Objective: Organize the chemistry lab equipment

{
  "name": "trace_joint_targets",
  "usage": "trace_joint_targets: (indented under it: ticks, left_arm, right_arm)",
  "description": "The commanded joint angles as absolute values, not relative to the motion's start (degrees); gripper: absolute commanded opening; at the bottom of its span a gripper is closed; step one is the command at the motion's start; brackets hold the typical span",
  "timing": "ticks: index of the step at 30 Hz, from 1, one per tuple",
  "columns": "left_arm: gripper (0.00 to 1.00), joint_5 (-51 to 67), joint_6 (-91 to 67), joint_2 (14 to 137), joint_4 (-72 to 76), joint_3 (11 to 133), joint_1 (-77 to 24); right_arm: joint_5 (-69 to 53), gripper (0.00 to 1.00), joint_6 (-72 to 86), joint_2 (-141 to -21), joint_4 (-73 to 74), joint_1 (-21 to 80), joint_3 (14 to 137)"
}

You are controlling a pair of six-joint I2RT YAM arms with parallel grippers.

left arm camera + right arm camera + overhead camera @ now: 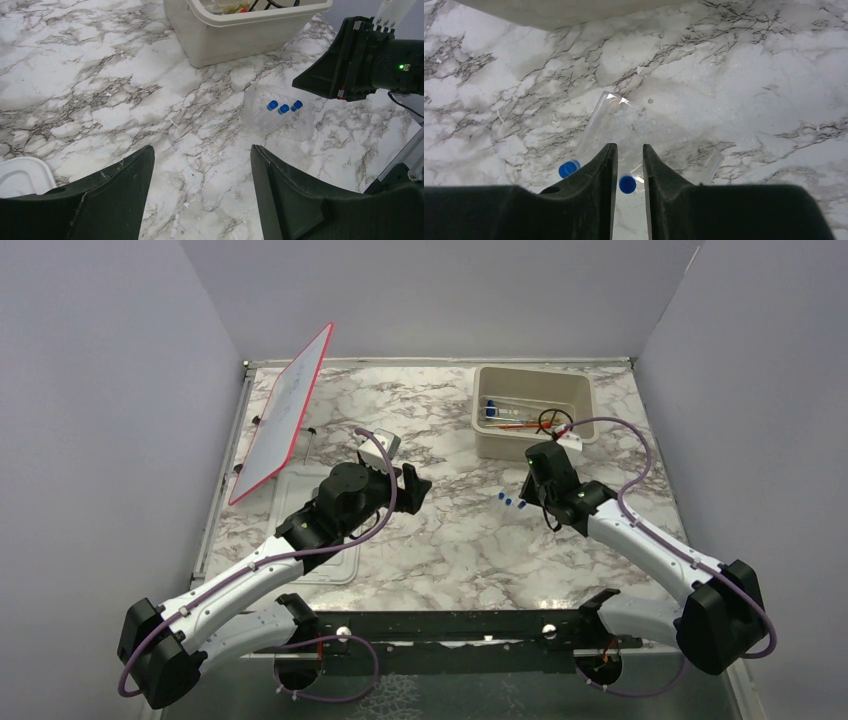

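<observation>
On the marble table (450, 550), near the beige tub (500, 446), three blue-capped tubes (284, 107) stand in a clear rack (277, 122). The right gripper (629, 148) nears one cap, fingers narrowly apart; a pinch seems doubtful. The left gripper (200, 156) hovers nearby, gaping wide.

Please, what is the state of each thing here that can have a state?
Beige tub: uncovered, partly filled.
Lid: off, lying flat.
Blue-capped tubes: capped, in clear rack.
White board: tilted.
Left end effector: open, empty.
Right end effector: slightly apart near one blue cap; empty.
</observation>
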State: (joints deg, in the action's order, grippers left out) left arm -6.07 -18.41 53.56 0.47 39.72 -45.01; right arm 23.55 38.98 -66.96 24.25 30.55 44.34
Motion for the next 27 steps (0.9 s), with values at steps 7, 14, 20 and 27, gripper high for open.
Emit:
trace_joint_targets:
  ticks: [7, 14, 20, 27]
  left_arm:
    - [0.73, -6.2, -18.0, 53.6, 0.1, 41.1, -45.2]
    - [0.73, -6.2, -17.9, 53.7, 0.2, 41.1, -45.1]
    - [0.73, -6.4, -17.8, 53.2, 0.1, 41.0, -45.2]
    - [0.73, -6.4, -17.6, 52.8, 0.1, 40.9, -45.1]
  right_arm:
    - [24.0, 0.29, 42.4, -70.6, 25.4, 29.0, 43.5]
    - [16.6, 0.24, 46.8, -69.8, 24.3, 28.7, 41.8]
    - [12.6, 0.23, 52.3, -68.4, 23.7, 28.0, 40.2]
    - [17.6, 0.19, 51.4, -67.3, 25.8, 27.9, 41.0]
